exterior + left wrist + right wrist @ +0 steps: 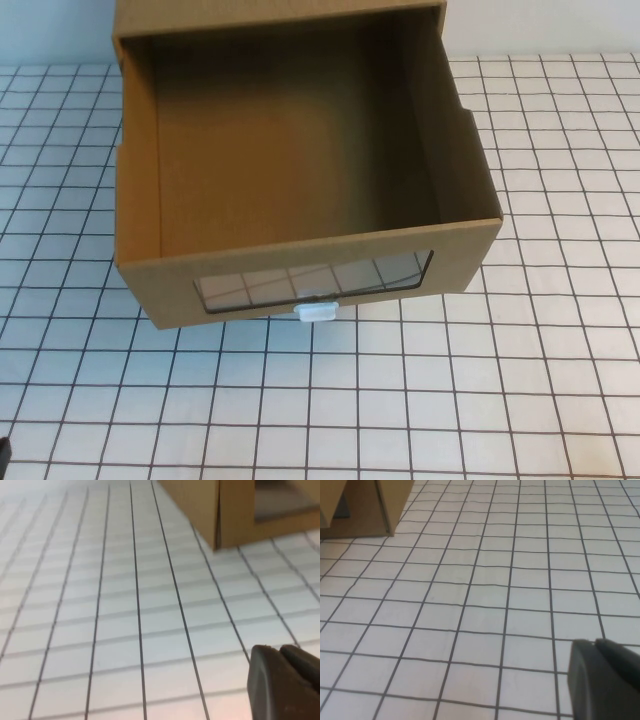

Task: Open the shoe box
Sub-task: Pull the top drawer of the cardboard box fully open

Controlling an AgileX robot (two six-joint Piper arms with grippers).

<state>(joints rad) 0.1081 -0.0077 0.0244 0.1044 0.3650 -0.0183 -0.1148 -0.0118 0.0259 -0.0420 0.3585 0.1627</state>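
The brown cardboard shoe box [300, 270] stands at the back middle of the table, its top open and its inside bare. Its front wall has a clear window [315, 278] and a small white pull tab [317, 311]. My left gripper [279, 649] is shut on nothing and hovers low over the gridded cloth, well short of the box corner [210, 515]. My right gripper [594, 640] is also shut and empty, far from the box corner [375, 507]. Only the tip of my left gripper shows in the high view.
A white cloth with a dark grid [450, 400] covers the table around the box. A small dark part [3, 452] peeks in at the near left corner of the high view.
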